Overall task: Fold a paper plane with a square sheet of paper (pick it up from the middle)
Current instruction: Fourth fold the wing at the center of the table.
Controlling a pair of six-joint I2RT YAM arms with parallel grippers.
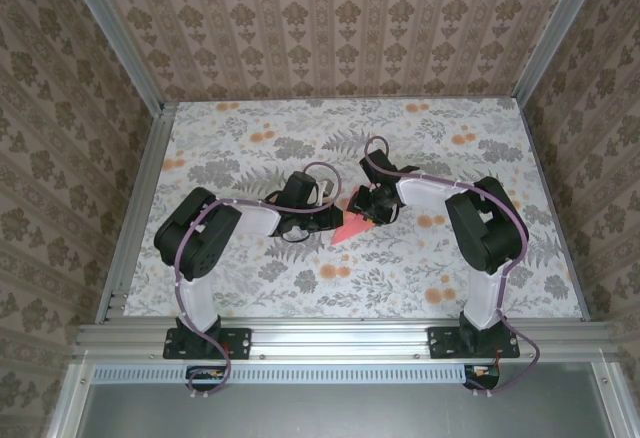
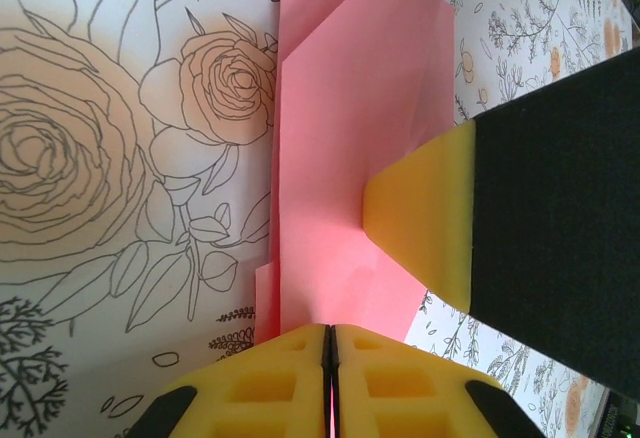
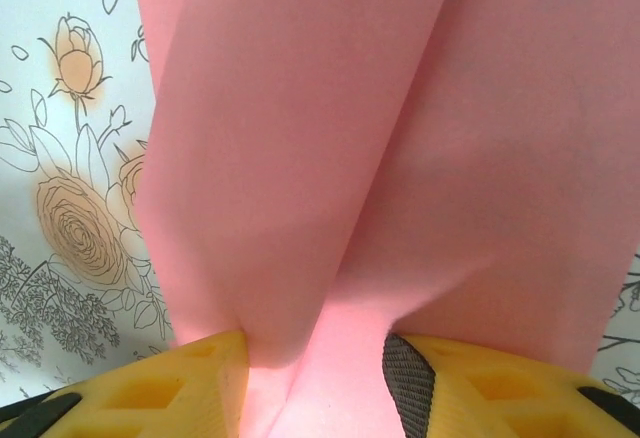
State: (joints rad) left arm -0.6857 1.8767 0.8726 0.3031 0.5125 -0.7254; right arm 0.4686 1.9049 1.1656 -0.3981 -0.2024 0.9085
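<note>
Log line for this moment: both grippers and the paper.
left gripper: shut on pink paper | right gripper: open, astride a raised fold | plane: partly folded, not yet finished

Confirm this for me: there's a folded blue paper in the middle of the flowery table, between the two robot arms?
Not blue. The top external view shows a folded pink paper in the middle of the flowery table, between the left arm and the right arm.

What I count here

One pink paper [image 1: 350, 228] on one flowered worktop [image 1: 420, 278]. Two arms of mine, the left arm [image 1: 245, 220] and the right arm [image 1: 430, 193]. Two grippers, the left gripper [image 2: 330, 343] and the right gripper [image 3: 315, 363], each with two yellow fingers [image 3: 180, 383].
</note>
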